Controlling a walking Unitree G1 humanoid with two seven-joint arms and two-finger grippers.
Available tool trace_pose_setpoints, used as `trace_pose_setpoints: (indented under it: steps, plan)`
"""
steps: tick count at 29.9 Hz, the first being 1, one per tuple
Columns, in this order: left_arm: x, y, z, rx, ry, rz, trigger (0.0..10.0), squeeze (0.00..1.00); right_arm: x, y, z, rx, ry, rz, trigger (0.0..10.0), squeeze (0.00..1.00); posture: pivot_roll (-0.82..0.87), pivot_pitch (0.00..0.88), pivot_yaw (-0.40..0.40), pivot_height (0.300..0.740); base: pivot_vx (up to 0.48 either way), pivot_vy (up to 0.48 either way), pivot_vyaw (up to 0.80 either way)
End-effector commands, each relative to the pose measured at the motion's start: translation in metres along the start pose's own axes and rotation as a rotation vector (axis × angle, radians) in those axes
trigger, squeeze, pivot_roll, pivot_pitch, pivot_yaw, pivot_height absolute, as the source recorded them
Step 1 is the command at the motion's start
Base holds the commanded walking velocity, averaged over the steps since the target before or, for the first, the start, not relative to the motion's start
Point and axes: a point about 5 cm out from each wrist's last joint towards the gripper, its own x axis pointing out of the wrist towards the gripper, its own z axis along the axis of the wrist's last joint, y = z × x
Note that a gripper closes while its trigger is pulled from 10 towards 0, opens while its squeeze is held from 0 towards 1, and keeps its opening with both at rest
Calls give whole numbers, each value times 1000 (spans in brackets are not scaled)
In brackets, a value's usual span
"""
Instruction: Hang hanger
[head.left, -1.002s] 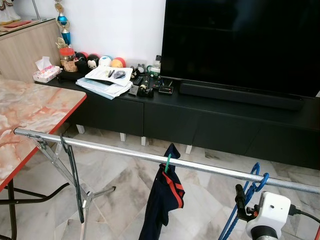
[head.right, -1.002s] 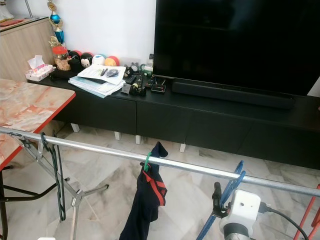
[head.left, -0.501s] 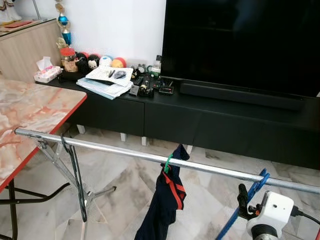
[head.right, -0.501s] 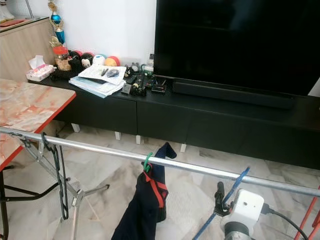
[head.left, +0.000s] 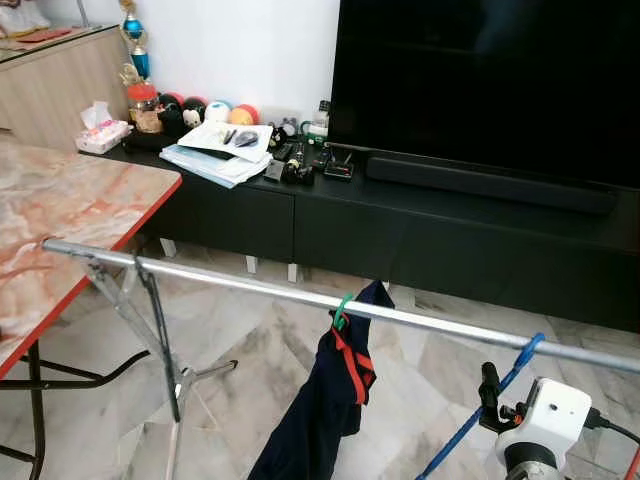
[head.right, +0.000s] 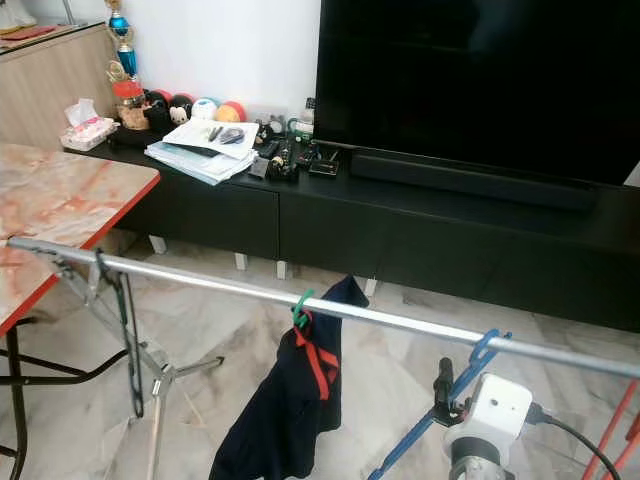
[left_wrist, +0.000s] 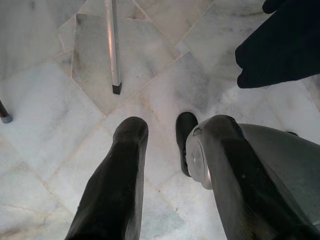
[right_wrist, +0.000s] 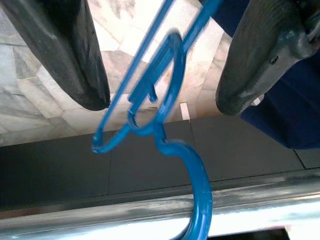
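Start at the left end of your rail (head.left: 240, 286): a black hanger (head.left: 160, 325) hangs there, just beside the marble table (head.left: 70, 215) with its red edge. The rail's folding legs (head.left: 150, 350) spread below it onto the tiled floor (head.left: 250, 360).

Your left gripper (left_wrist: 160, 145) points down at that floor, fingers (left_wrist: 122, 165) parted with bare tile between them and nothing held. A rail foot and the hem of a dark garment lie ahead of it.

Near the middle of the rail, a green hanger (head.left: 342, 310) carries a navy garment (head.left: 325, 400) with red trim, which droops well below the bar.

Toward the right end, the blue hanger (head.right: 470, 375) has its hook over the rail. Your right gripper (right_wrist: 160, 65) sits just beside it, below the bar; in the wrist view its two fingers (right_wrist: 65, 55) stand wide apart on either side of the hanger's neck, and neither one is pressing on the blue wire.

Behind the rail runs a low black cabinet (head.left: 400, 230) with papers (head.left: 225, 150), small toys and a large television (head.left: 480, 80).
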Motion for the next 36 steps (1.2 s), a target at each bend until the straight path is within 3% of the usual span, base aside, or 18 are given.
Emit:
trace_pose_setpoints:
  steps: [1,13,22,31,36]
  plan:
    - [-1,2,-4,19,15,-5,10000,0,1,-3,-2,8,2,-19,10000,0,84,0,-25,740,-270,0,0]
    - [-1,31,3,12,39,22,10000,0,3,-3,-2,11,-4,-39,10000,0,83,0,-23,740,-268,0,0]
    - [-6,49,-3,-3,85,49,10000,0,4,-5,-4,6,1,-44,10000,0,88,0,-29,740,-269,0,0]
    - [-13,56,-14,-14,99,54,10000,0,11,-2,-12,-6,42,-25,10000,0,92,0,-34,740,-268,0,0]
    - [-17,54,-20,-18,92,49,10000,0,21,-1,-28,-6,111,-23,10000,0,95,0,-35,740,-268,0,0]
